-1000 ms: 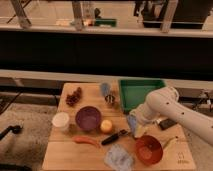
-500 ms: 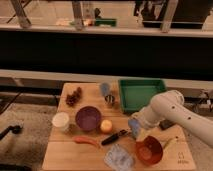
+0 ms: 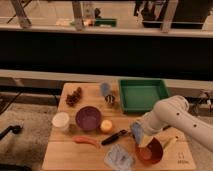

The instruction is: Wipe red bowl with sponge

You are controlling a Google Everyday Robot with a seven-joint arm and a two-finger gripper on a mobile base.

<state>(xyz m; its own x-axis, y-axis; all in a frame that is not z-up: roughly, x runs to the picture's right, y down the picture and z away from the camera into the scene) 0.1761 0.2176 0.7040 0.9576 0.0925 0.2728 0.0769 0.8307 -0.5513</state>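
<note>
The red bowl point(image 3: 150, 152) sits on the wooden table near the front right, its rim tipped up a little on the right. My gripper point(image 3: 139, 132) hangs at the end of the white arm point(image 3: 170, 115), which comes in from the right. It is shut on a pale blue sponge point(image 3: 135, 131). The sponge is just above and to the left of the bowl's rim, close to it; I cannot tell whether they touch.
A green tray point(image 3: 142, 95) stands at the back right. A purple bowl point(image 3: 88, 118), white cup point(image 3: 61, 121), yellow ball point(image 3: 106, 126), black-handled tool point(image 3: 116, 137), orange-red carrot-like piece point(image 3: 86, 141) and clear packet point(image 3: 120, 157) lie left of the red bowl. A blue cup point(image 3: 105, 89) stands at the back.
The gripper has moved slightly right with the sponge, closer to the red bowl. The other things on the table have not moved.
</note>
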